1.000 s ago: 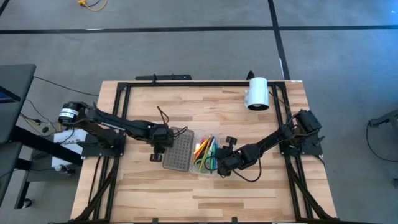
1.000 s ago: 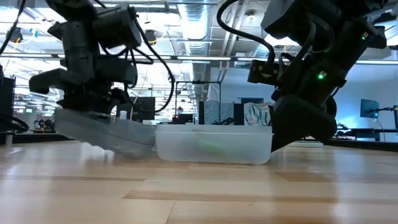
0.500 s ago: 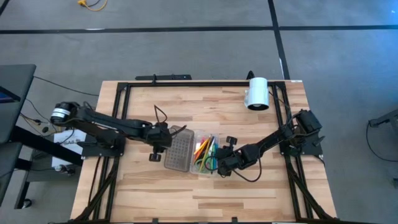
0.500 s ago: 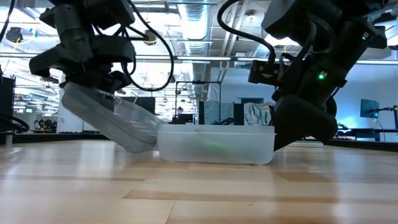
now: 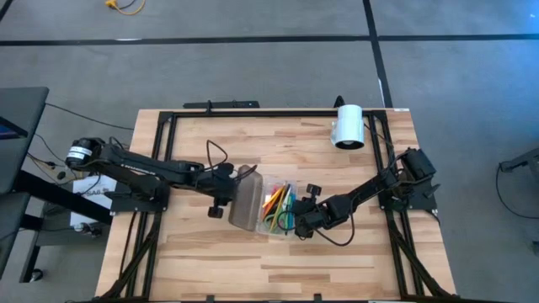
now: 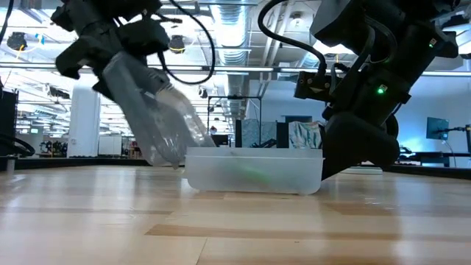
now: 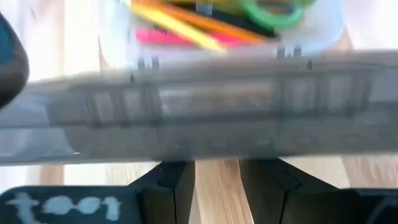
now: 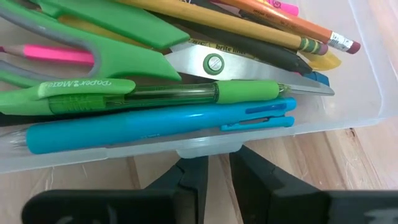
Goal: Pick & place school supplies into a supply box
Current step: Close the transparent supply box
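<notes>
The supply box point(image 5: 285, 225) is a clear case standing mid-table, with its side wall point(image 6: 254, 173) facing the low view. Pens, pencils and green-handled scissors point(image 8: 112, 31) lie inside it point(image 5: 278, 204). Its grey dot-gridded lid point(image 5: 244, 198) slants steeply up toward the table's left from the hinge on the box's left side point(image 6: 151, 110). My left gripper point(image 5: 224, 190) is at the lid's raised free edge. My right gripper point(image 5: 301, 220) is at the box's right wall, its fingers nearly together. My left gripper comes steeply down from the table's left, and the lid's free long edge point(image 7: 199, 112) lies across its fingers point(image 7: 174, 186). The lid hides the fingertips. The lid is tilted, its hinge edge on the box. My right gripper's fingers point(image 8: 252, 177) come from the table's right and meet the box's long wall just below the small latch tab point(image 8: 208, 148). The box stands flat on the table.
A white cylinder point(image 5: 348, 126) lies near the table's far right corner. Bare wood lies on the near side of the box point(image 5: 253, 269) and on the far side of it point(image 5: 253, 143). The arms' black frames run along the left and right table edges.
My left gripper has risen and moved toward the box. The lid's free edge has swung up from lying low near the table to a steep tilt, while its hinge edge stayed on the box. The box has not moved.
</notes>
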